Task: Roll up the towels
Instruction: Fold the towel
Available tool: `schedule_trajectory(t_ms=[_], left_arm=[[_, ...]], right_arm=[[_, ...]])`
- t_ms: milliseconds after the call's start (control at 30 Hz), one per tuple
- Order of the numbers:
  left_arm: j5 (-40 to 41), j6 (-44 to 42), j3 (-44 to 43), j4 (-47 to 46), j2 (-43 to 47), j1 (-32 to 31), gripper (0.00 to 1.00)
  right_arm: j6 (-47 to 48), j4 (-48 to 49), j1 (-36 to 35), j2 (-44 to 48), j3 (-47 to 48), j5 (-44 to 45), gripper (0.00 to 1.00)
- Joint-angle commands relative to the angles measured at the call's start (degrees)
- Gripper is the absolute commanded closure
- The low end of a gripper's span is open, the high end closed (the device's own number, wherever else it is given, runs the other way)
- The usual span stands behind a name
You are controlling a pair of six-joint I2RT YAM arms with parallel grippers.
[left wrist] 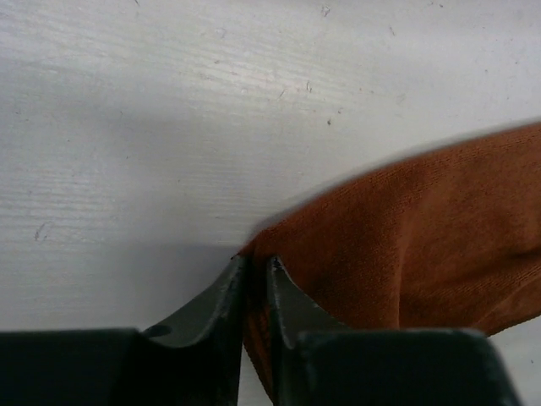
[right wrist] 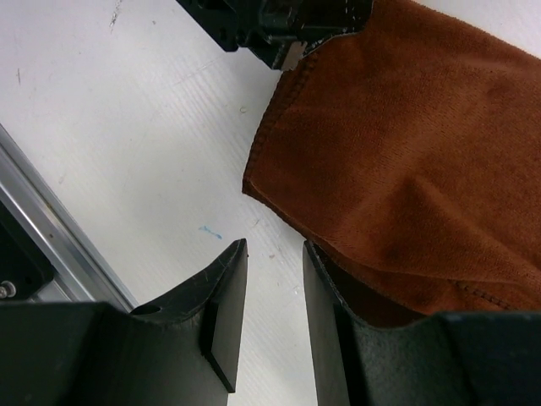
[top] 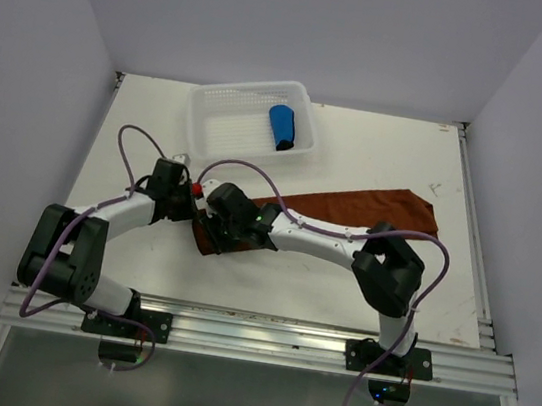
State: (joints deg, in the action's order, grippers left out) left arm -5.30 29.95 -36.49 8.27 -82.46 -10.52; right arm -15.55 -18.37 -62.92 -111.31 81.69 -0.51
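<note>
From above, the brown towel (top: 372,205) lies on the table (top: 340,284) as a long folded strip, slanting from its far right end down to its near left end. Beyond the brown towel stands the white basket (top: 204,103), and in the basket lies the blue towel (top: 282,128), rolled up. Both arms reach to the brown towel's near left end. The left gripper (top: 197,215) comes at that end from the left, and the right gripper (top: 212,237) sits over it, its arm lying along the strip. How wide either stands cannot be told from this height.

In the left wrist view, the left gripper (left wrist: 254,262) is down at a corner of the brown towel (left wrist: 423,237). Its fingers stand very close, with only a thin slit between them. The corner meets the tips, and the right-hand finger lies over the cloth. I cannot tell whether cloth is pinched in the slit. Bare table (left wrist: 169,127) lies to the left of the towel and beyond it.

In the right wrist view, the right gripper (right wrist: 275,245) stands moderately apart with bare table (right wrist: 152,152) showing in the gap, holding nothing. One finger is just at the folded edge of the brown towel (right wrist: 406,152) and the other is off the cloth. A black machine part (right wrist: 279,25) touches the towel's far corner.
</note>
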Motion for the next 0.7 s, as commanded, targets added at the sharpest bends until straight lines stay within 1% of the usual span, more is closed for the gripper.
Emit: schedule_trajectory(t_ms=[0, 33, 67, 267, 400, 667], left_arm=[[2.04, 0.1, 0.46, -0.63, -0.42, -0.81, 0.87], [2.05, 0.02, 0.28, -0.54, -0.51, -0.81, 0.92], [2.57, -0.25, -0.07, -0.36, -0.51, -0.81, 1.0], [7.14, -1.13, -4.63, 3.41, 2.73, -0.9, 1.0], [8.72, -1.83, -5.87, 4.99, 3.97, -0.81, 1.0], [5.65, -1.83, -4.73, 3.07, 0.64, -1.25, 1.0]], right_arm=[[-0.89, 1.06, -0.19, -0.84, 2.95, 0.78, 0.64], [-0.97, 1.06, -0.1, -1.02, 3.3, 0.78, 0.64], [-0.89, 1.06, -0.1, -1.1, 3.65, 0.78, 0.64], [-1.5, 1.93, -0.19, -3.21, 4.96, 0.78, 0.65], [-2.55, 2.02, -0.28, -5.85, 6.81, 0.78, 0.65], [-3.34, 3.6, -0.45, -9.36, 8.31, 1.65, 0.63]])
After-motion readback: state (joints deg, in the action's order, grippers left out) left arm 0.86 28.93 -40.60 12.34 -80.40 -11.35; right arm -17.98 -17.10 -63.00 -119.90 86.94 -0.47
